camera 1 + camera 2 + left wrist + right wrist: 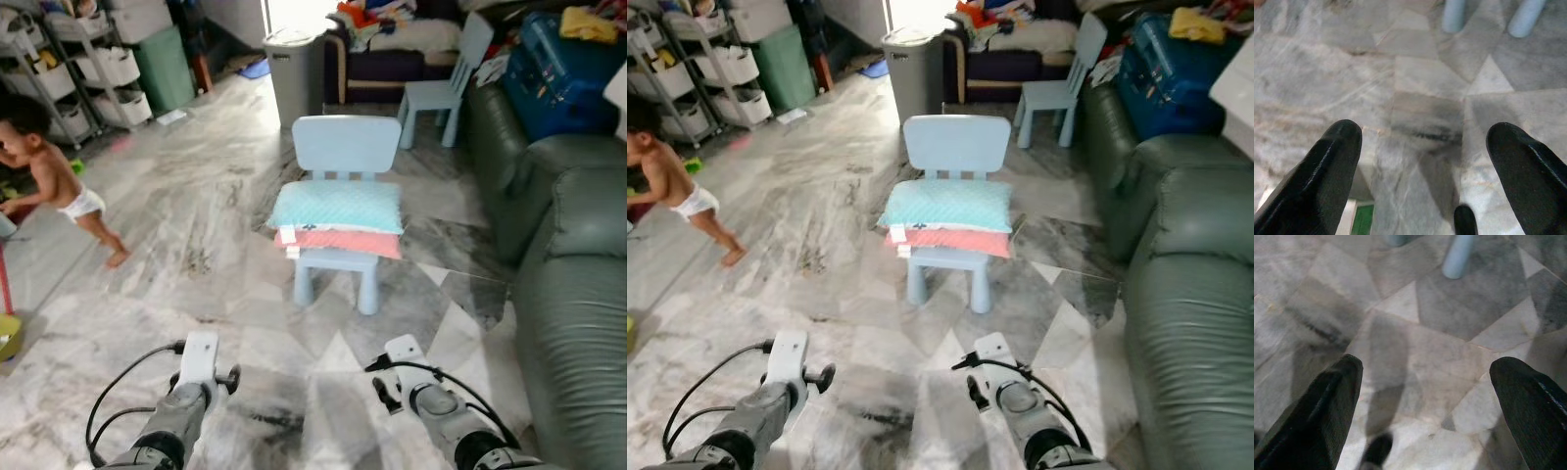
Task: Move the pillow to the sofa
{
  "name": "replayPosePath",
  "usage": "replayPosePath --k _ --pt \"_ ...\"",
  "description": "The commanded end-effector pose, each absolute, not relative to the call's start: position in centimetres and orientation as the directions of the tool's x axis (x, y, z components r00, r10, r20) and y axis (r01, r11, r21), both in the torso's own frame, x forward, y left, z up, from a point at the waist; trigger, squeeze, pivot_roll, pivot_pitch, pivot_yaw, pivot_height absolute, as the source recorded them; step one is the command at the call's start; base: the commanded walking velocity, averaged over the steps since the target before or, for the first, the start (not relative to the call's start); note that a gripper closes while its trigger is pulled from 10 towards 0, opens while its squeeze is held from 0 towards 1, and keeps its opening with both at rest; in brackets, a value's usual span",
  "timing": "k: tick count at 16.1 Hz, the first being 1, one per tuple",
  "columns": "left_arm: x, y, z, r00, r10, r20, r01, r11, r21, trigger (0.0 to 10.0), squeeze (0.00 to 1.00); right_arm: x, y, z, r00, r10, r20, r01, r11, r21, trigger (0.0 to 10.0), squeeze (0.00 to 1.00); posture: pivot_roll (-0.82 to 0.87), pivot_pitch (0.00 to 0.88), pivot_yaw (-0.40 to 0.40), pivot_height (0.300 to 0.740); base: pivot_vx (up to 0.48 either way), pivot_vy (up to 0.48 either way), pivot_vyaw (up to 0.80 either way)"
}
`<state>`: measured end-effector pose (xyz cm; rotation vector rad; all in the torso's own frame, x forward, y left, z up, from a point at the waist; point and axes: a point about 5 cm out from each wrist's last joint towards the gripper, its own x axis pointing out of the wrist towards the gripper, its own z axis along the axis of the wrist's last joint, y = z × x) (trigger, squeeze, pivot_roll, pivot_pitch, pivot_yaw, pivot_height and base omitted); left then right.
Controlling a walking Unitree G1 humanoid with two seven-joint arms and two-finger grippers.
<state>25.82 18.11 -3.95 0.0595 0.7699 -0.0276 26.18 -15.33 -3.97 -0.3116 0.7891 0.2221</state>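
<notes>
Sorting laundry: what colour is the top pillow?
Light turquoise dotted top pillow, clearest in the left eye view.

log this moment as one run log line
phase: approach | pillow: on small chair | left gripper: open, empty | right gripper: open, empty | sofa: robot's right

No readable text anywhere in these views.

The small white tags (290, 238) at the left end of the stacked pillows (339, 217) on the pale blue chair (345, 147) are too small to read, and any marks on the grey bin (292, 69) far behind or the blue bag (558, 69) at far right are too blurred to make out.
</notes>
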Motion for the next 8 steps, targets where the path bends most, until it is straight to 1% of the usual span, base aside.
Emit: replayPosePath --k 1,6,7,8 --pt "25.53 17.73 -4.23 0.706 -0.014 -0.708 0.056 0.998 0.036 10.0 0.00 26.12 -15.79 -4.00 0.683 0.071 -0.727 -0.302 0.934 -0.192 10.0 0.00 0.02 0.000 0.067 0.740 0.296 0.379 0.00" --pt "25.56 17.77 -4.21 0.705 -0.013 -0.709 0.061 0.997 0.042 10.0 0.00 26.15 -15.78 -3.97 0.684 0.069 -0.726 -0.297 0.936 -0.190 10.0 0.00 0.02 0.000 0.068 0.740 0.320 0.355 0.00" --pt "25.57 17.78 -4.21 0.705 -0.012 -0.709 0.061 0.997 0.043 10.0 0.00 26.17 -15.78 -3.96 0.685 0.069 -0.725 -0.296 0.936 -0.190 10.0 0.00 0.02 0.000 0.070 0.740 0.398 0.266 0.00" --pt "25.51 17.80 -4.26 0.702 -0.009 -0.713 0.056 0.997 0.043 10.0 0.00 26.15 -15.82 -3.97 0.686 0.067 -0.725 -0.292 0.937 -0.190 10.0 0.00 0.02 0.000 0.071 0.740 0.439 0.000 0.00"
